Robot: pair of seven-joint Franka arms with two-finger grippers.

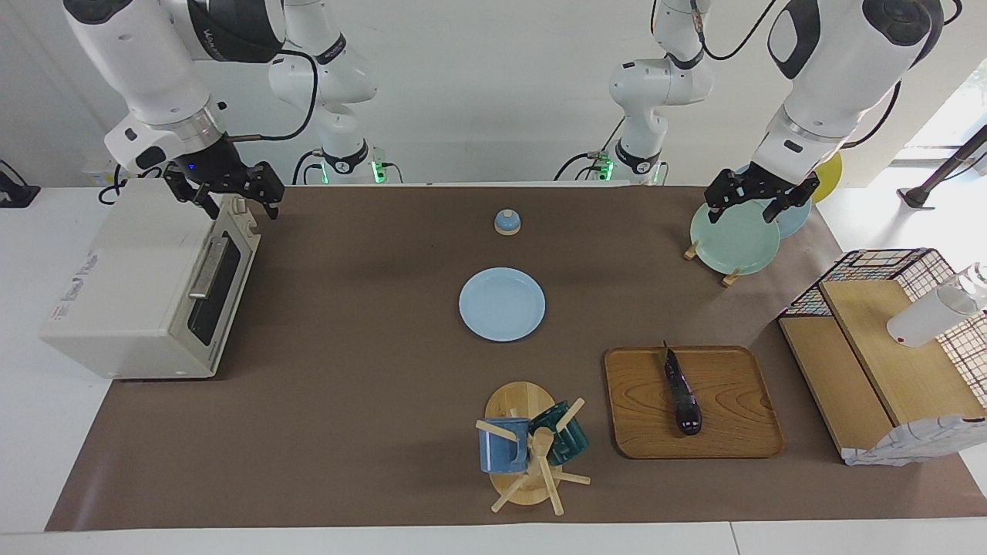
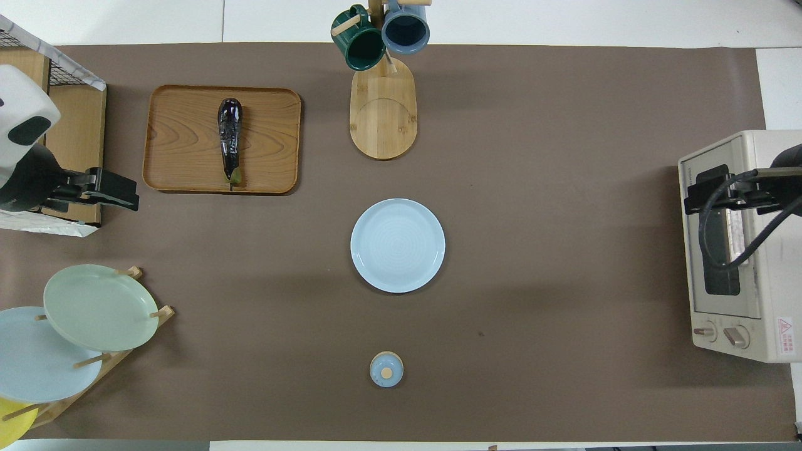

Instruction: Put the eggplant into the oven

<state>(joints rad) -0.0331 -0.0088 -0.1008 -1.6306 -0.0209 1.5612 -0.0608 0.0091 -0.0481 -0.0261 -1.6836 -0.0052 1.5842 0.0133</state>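
The eggplant (image 1: 682, 391), dark purple and glossy, lies on a wooden tray (image 1: 732, 432) toward the left arm's end of the table; it also shows in the overhead view (image 2: 230, 134) on that tray (image 2: 182, 138). The cream oven (image 1: 139, 285) stands at the right arm's end with its glass door shut (image 2: 745, 250). My right gripper (image 1: 239, 204) hangs open and empty over the oven's top front edge (image 2: 698, 188). My left gripper (image 1: 744, 210) hangs open and empty near the plate rack, well apart from the eggplant (image 2: 122, 193).
A light blue plate (image 1: 501, 304) lies mid-table, with a small blue lidded knob (image 1: 507, 222) nearer the robots. A mug tree (image 1: 532, 447) with two mugs stands beside the tray. A plate rack (image 1: 732, 240) and a wire-sided wooden shelf (image 1: 887, 362) flank the left arm's end.
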